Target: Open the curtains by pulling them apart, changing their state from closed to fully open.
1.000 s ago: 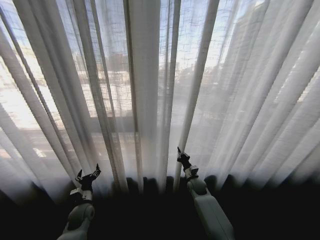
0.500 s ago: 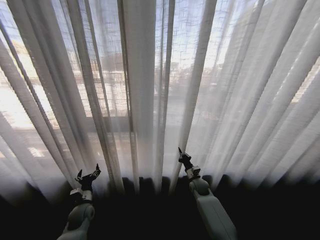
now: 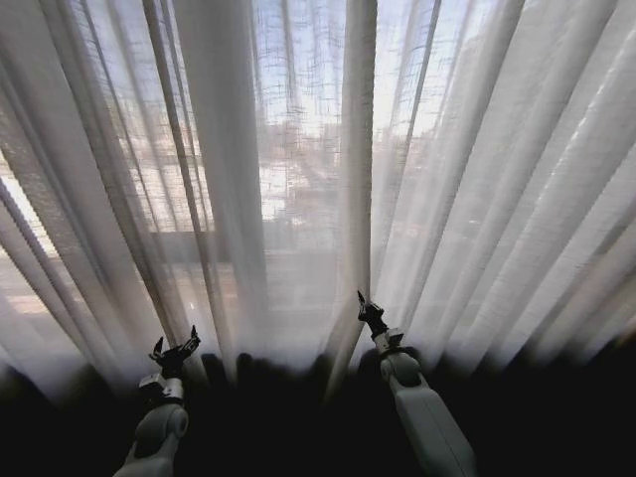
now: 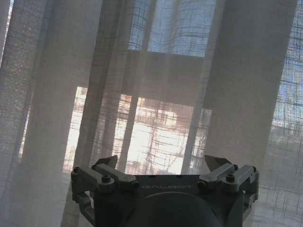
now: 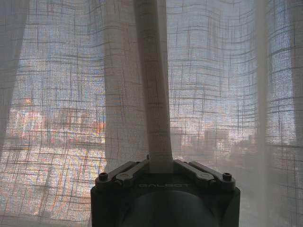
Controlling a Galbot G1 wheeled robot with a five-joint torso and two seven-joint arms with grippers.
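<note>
The curtains (image 3: 497,199) hang before me as sheer off-white pleated panels across the whole head view. My right gripper (image 3: 364,306) is at the lower middle, shut on one thick vertical fold (image 3: 358,149). In the right wrist view that fold (image 5: 156,94) runs down between the closed fingers (image 5: 128,174). My left gripper (image 3: 174,347) stands open low on the left, just in front of the fabric, with nothing in it. Seen from the left wrist, its fingertips (image 4: 214,163) are spread wide, and the curtain (image 4: 246,94) hangs just beyond them.
Dark window frame bars (image 3: 199,246) show through the weave, also in the left wrist view (image 4: 165,66). Buildings lie beyond the glass. Along the curtain hem the floor (image 3: 298,427) is in deep shadow.
My right gripper has edged to the right with its fold. The heavy pleats in the middle have drawn apart, leaving a thinner, more see-through stretch there. The left arm has stayed put.
</note>
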